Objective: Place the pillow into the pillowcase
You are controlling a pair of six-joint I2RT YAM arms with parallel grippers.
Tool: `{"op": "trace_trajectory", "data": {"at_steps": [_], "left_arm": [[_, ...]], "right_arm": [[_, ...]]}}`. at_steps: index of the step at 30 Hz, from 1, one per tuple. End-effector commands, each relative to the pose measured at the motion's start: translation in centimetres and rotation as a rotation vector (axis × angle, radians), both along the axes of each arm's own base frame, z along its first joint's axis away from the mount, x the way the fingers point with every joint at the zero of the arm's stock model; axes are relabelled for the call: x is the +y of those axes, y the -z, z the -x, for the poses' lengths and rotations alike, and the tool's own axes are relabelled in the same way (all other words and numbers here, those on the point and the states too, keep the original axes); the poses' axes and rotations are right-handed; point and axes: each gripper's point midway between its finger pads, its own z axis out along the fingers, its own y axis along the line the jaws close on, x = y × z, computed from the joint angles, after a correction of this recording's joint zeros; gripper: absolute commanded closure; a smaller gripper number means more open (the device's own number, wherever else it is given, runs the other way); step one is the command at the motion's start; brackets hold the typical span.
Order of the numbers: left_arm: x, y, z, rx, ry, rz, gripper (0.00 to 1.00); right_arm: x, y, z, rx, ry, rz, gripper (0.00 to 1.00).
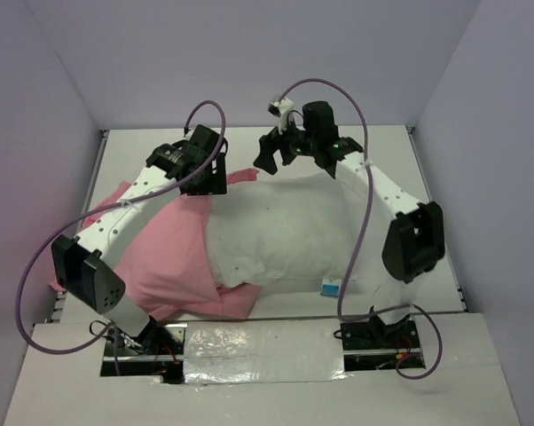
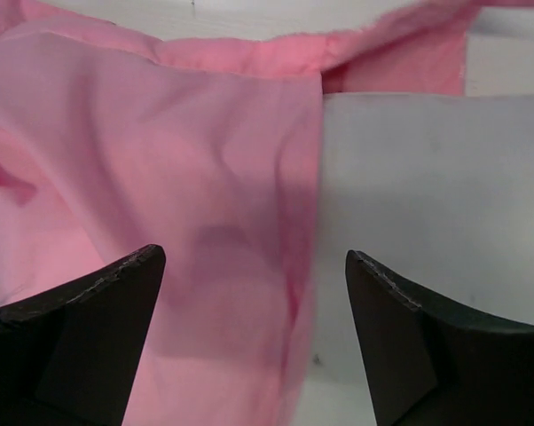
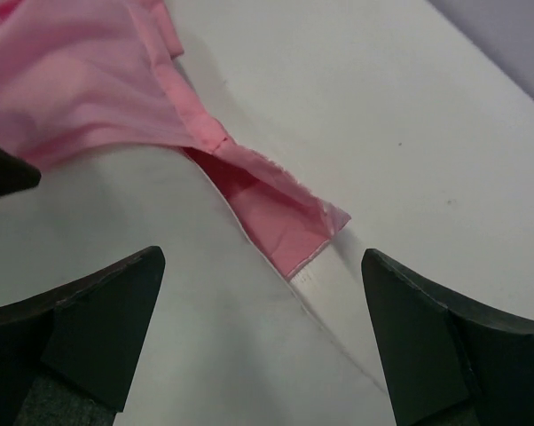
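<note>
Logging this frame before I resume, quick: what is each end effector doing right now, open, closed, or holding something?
Left end effector: open, empty, over the pillowcase edge.
Right end effector: open, empty, over the pillow.

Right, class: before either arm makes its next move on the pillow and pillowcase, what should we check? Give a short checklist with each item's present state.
1. Left gripper open and empty: ok.
2. Right gripper open and empty: ok.
3. Pillowcase edge runs between the left gripper's fingers, lying over the pillow: ok.
4. Pillowcase's loose corner lies ahead of the right gripper, in line with its opening: ok.
5. Pillow fully inside the pillowcase: not ok; in the top view its right part is bare.
6. Gap between either gripper and the fabric: cannot tell.
</note>
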Motion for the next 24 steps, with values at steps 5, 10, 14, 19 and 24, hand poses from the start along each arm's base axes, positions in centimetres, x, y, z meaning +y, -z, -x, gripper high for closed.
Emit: {"op": "trace_trajectory", "data": {"at_steps": [5,10,14,19,24], "left_arm": [[0.2,2.4,-1.9,0.098,0.062,-0.078,0.17],[-0.5,3.5,-1.8,0.128,0.126,-0.069,0.43],[0.2,4.1,-1.9,0.145,0.091,-0.109,0.77],[-0.6,0.1,-4.2,0.043,0.070,-0.089,1.00],[-6.3,-6.5,-5.6,-0.154,0.238,0.077,1.00]], "right_arm": [[2.5,6.7,2.0,0.181,-0.326,0.096,0.00],[3.6,8.7,5.6,0.237,-0.510,0.039,0.00],[4.0,10.5,7.4,0.275,-0.594,0.065,0.11],[4.3,10.9,9.8,0.287,-0.732,0.032,1.00],[5.2,4.8,10.8,0.161,-0.739,-0.081,1.00]]}}
